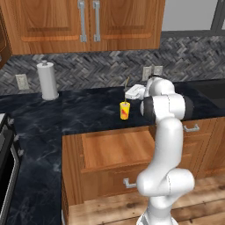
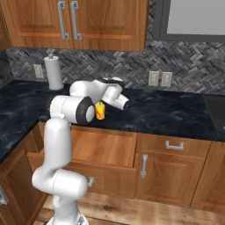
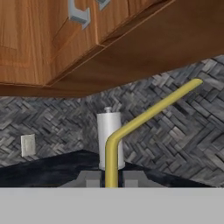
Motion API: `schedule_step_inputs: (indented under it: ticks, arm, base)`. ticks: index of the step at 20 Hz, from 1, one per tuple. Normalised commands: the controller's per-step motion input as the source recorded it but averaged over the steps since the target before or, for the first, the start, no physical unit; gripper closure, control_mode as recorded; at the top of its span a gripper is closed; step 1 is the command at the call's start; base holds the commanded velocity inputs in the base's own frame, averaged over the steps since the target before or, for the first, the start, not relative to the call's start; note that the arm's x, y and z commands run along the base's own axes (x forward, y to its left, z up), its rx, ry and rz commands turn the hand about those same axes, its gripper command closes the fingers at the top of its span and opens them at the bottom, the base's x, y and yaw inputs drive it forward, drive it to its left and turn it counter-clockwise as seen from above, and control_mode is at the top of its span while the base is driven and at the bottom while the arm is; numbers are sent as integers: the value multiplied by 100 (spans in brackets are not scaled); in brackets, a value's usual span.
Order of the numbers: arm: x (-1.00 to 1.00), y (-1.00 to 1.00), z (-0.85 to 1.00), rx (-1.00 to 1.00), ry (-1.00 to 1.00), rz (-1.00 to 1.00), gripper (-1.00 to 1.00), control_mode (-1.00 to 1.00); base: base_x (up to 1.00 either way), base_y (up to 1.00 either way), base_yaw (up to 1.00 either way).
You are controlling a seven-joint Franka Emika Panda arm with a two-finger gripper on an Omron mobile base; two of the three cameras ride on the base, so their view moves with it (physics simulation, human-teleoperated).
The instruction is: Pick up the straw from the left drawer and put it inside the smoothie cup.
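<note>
My gripper [image 3: 111, 178] is shut on the straw [image 3: 148, 113], a thin olive-tan stick that rises between the fingertips [image 3: 87, 179] and bends off to the upper right. In the left base view the gripper [image 1: 128, 92] hovers above the dark counter, just over and slightly behind the yellow smoothie cup [image 1: 125, 110], and the straw [image 1: 127, 83] sticks up from the hand. The cup [image 2: 100, 110] stands near the counter's front edge, partly behind my arm. Below it the wide left drawer [image 1: 117, 149] is pulled out, its flat wooden bottom bare.
A white paper-towel roll [image 1: 47, 81] stands at the back left of the counter, by the herringbone backsplash. Upper wooden cabinets [image 1: 88, 22] hang overhead. To the right of the open drawer is a narrower closed drawer [image 2: 176, 146]. Wall outlets [image 2: 159, 78] sit on the backsplash.
</note>
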Motion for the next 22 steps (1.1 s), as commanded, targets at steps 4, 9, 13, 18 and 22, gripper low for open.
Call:
schedule_step_inputs:
  ticks: [4,9,13,18,22]
  arm:
    - [6,0,-17,0,-8,0,100,-100]
    - [0,0,-15,0,-6,0,100,-100]
    - [6,0,-12,0,-4,0,100,-100]
    - [6,0,-17,0,-4,0,100,-100]
    - [3,0,-20,0,-5,0,100,-100]
  base:
    - [0,0,0]
    - [0,0,0]
    - [0,0,0]
    - [0,0,0]
    - [0,0,0]
